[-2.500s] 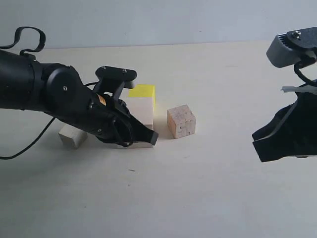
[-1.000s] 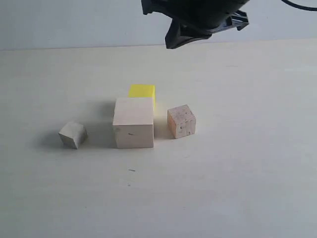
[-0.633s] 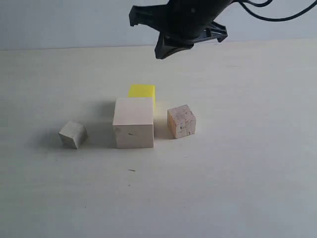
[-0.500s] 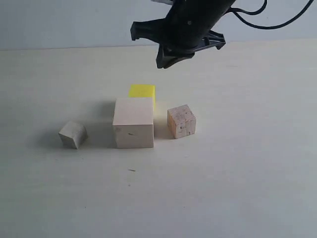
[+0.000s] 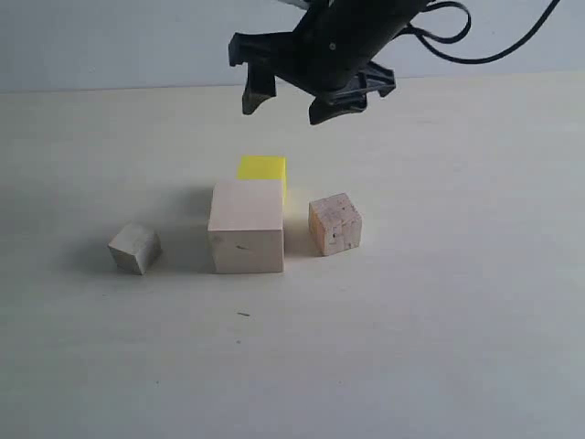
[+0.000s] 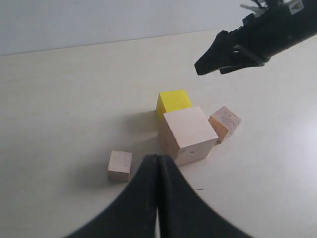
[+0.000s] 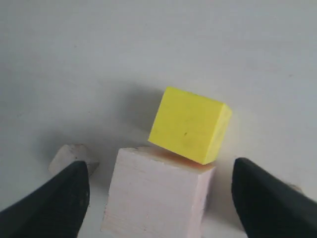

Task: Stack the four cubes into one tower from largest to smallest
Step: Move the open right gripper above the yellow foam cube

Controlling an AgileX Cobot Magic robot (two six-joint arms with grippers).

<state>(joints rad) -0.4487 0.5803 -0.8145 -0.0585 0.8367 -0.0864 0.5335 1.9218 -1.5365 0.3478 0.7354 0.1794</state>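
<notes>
Right gripper [image 5: 288, 110] jaws wide, yellow cube [image 5: 262, 168], speckled cube [image 5: 335, 224]

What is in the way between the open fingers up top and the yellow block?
Nothing that shows. The right gripper hangs open above the yellow block, with only air between. The big wooden block sits close beside it, not on top.

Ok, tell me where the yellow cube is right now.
In the exterior view the yellow cube sits near the middle, just behind the large pale wood cube, with the open right end effector hovering above it.
</notes>
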